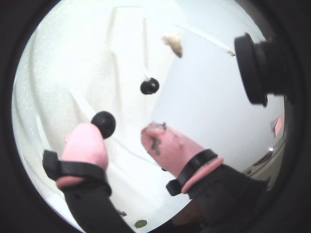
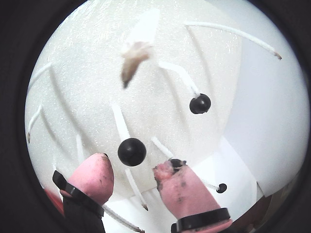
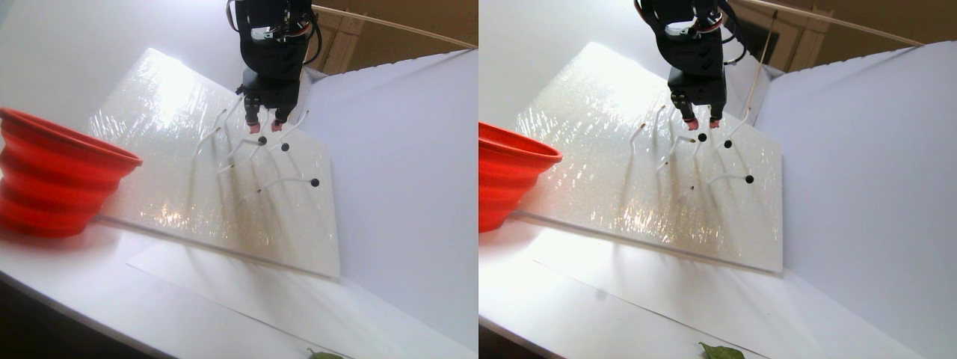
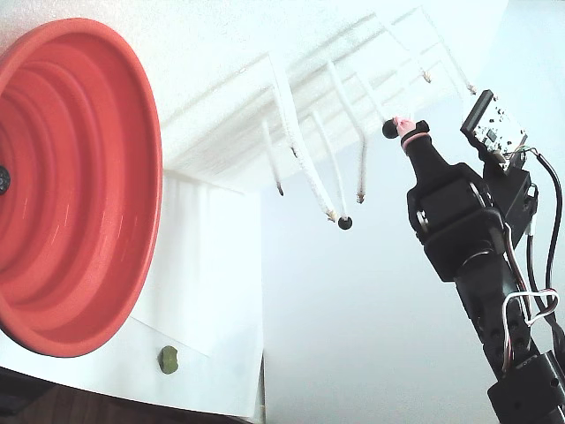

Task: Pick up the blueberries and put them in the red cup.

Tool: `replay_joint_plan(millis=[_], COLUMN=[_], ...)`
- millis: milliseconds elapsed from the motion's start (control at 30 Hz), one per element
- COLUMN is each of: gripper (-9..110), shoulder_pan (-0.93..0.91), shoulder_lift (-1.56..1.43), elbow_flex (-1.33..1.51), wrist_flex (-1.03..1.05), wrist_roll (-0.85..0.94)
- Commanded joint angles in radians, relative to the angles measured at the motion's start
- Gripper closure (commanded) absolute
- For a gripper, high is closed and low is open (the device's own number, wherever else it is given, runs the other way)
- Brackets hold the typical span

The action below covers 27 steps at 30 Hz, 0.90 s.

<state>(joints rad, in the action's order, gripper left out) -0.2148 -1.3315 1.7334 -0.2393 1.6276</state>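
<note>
My gripper [image 2: 132, 167] is open, its two pink fingertips [image 2: 95, 172] apart. One blueberry [image 2: 131, 151] sits on a white stem just ahead of the gap; in a wrist view [image 1: 103, 124] it lies by the left fingertip [image 1: 85, 143]. A second blueberry [image 2: 200, 103] hangs farther off on another stem, and a third [image 2: 221, 188] is low right. In the stereo pair view the gripper [image 3: 265, 127] hovers over the nearest blueberry [image 3: 262, 140]. The red cup [image 3: 52, 172] stands far left there, and fills the left of the fixed view [image 4: 88, 177].
White stems [image 4: 300, 159] stick out of a tilted glittery white board [image 3: 172, 149]. A small green lump [image 4: 169, 359] lies on the white sheet below the cup. A green leaf [image 3: 321, 354] lies at the front edge. A white wall [image 3: 404, 149] stands right of the board.
</note>
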Motion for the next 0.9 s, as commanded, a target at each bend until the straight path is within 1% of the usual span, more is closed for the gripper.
replay_joint_plan(millis=[0, 867], gripper=[84, 83], shoulder_pan=[-0.067, -0.021], shoulder_lift=[-0.015, 0.057], elbow_flex=[-0.117, -0.153], wrist_flex=[-0.037, -0.075], wrist_roll=[-0.005, -0.04])
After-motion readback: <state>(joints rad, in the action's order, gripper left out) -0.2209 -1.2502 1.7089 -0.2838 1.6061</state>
